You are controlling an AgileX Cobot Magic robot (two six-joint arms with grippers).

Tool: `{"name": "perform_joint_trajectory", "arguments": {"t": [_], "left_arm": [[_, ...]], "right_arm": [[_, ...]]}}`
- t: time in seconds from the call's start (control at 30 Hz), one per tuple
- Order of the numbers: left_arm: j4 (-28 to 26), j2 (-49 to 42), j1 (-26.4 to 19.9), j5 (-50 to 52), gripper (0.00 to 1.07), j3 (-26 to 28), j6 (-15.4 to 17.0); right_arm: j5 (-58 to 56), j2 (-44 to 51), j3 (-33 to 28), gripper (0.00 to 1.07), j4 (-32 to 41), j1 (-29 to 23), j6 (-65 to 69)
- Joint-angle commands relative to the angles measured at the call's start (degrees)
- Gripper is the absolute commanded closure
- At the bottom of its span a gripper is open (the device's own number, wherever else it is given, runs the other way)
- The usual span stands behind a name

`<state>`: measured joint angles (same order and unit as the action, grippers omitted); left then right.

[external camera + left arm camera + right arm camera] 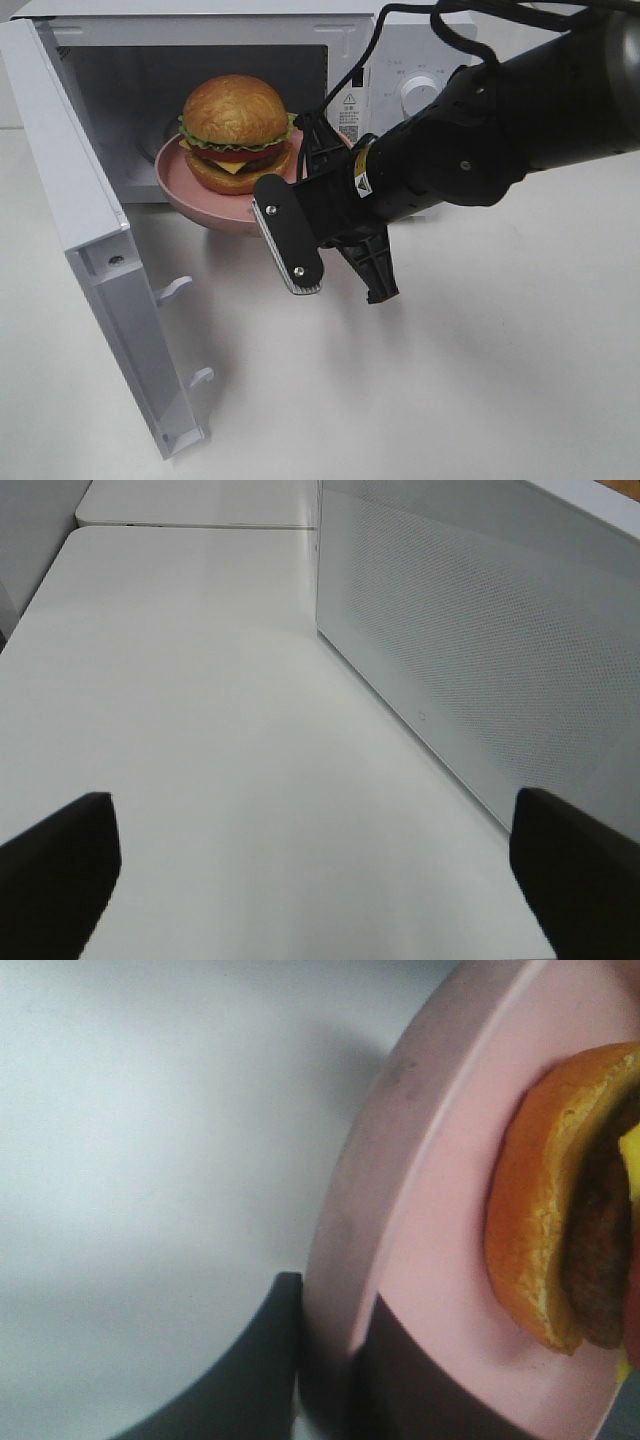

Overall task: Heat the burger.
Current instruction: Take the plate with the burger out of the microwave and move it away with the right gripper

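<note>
Step in hand, as I judge it: unloading. The burger sits on the pink plate, and the plate is partway through the mouth of the microwave, its near rim overhanging the table in front of the cavity floor. The door stands swung wide, hinged at the oven's left side. The oven sits toward the table's far edge.

Right gripper: jaws nearly pressed together, pinching the plate rim. The right wrist view shows one dark finger under the rim and one over it, with the pink edge between them. The burger's lower bun lies just beside the pinch point, not touching the fingers. In the high view the right arm reaches across from the table's right side toward the oven mouth.

Left gripper: jaws spread wide, holding nothing. Its camera looks along bare table beside the oven's perforated side panel; no contact visible.

Next move, judged: pull the plate out until it is wholly clear of the oven, keeping it level so the burger does not slide. Then set it down, release, and swing the door shut; the left arm looks best placed for that.

Risk: tilt at the rim grip, since the load sits off to one side of the pinch.
</note>
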<state>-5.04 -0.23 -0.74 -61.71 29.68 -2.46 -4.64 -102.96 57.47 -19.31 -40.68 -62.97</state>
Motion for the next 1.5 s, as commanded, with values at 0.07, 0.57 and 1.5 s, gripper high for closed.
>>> {"name": "perform_joint_trajectory", "arguments": {"t": [0.07, 0.57, 1.5], "left_arm": [[-0.1, -0.5, -0.2, 0.5, 0.09, -0.2, 0.0], [-0.1, -0.5, -0.2, 0.5, 0.09, -0.2, 0.0], [-0.1, -0.5, -0.2, 0.5, 0.09, -0.2, 0.0]], "right_arm": [[2.8, 3.6, -1.1, 1.07, -1.0, 0.3, 1.1], [1.4, 14.2, -9.5, 1.07, -2.6, -0.3, 1.5], [-6.2, 35.0, -23.0, 1.07, -3.7, -0.3, 4.4]]}}
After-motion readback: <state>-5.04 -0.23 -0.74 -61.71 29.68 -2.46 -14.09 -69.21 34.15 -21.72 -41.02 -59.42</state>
